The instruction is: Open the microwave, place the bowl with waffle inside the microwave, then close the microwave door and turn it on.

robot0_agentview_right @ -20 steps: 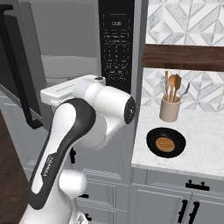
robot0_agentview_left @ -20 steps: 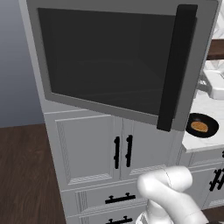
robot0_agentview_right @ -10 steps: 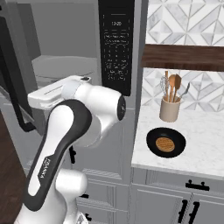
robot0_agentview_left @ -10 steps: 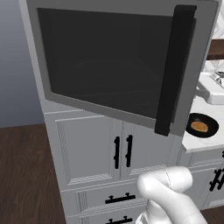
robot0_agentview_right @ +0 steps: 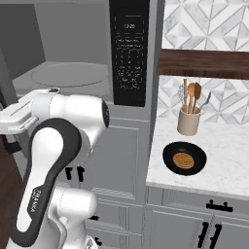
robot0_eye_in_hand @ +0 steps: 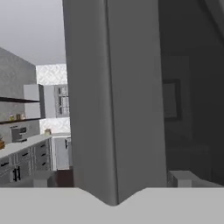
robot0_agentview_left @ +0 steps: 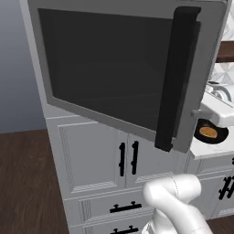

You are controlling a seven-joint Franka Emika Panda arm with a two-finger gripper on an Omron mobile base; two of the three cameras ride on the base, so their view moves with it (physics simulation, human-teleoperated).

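microwave door (robot0_agentview_left: 114, 73) only partly open, hand at its free edge with jaws spread wide, holding nothing; bowl with waffle (robot0_agentview_right: 184, 158) sits on counter (robot0_agentview_right: 228, 165) right of microwave (robot0_agentview_right: 73, 73), not yet loaded

The arm (robot0_agentview_right: 36, 204) bears "FRANKA" in white letters on a dark patch running up its white lower link. The black button panel (robot0_agentview_right: 129, 53) of the microwave (robot0_agentview_right: 73, 73) shows a small display, perhaps "12:00"; its white button markings are too small to read.
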